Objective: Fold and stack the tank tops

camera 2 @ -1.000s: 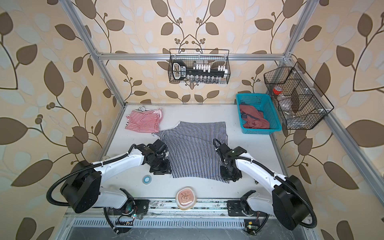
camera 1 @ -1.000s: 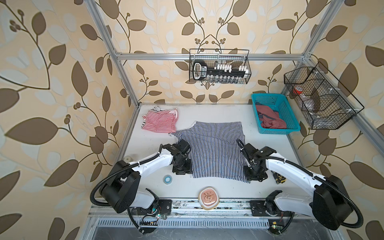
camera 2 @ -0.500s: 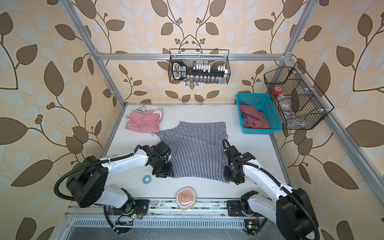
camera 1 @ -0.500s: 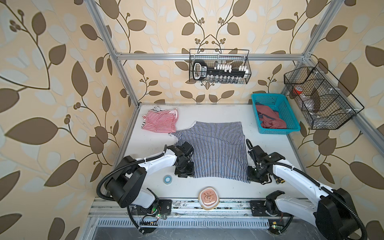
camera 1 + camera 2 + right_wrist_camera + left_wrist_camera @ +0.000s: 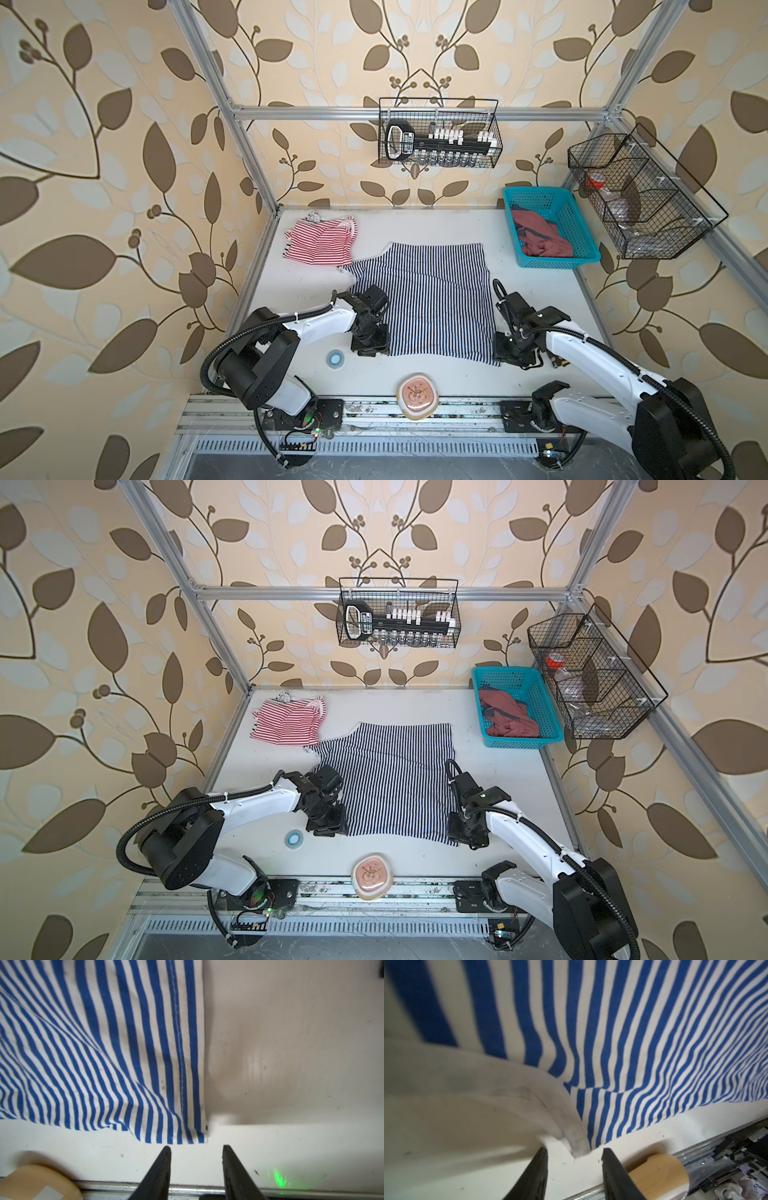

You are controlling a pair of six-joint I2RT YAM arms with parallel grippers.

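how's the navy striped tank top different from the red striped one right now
The navy-and-white tank top has dark stripes; the red-and-white tank top has red ones. The navy one is spread flat mid-table; the red one lies bunched smaller at the far left corner. Both are thin-striped.

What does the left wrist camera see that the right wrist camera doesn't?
Only the left wrist view: the left claw, open, with the wide white trim of the navy-and-white tank top curling down to its tips.

Only the right wrist view: the right claw, open, just short of the top's stitched hem at a corner, and a green light spot on the table.

Both: the blue-and-white stripes, the white table, and a tan pad by the table's edge.
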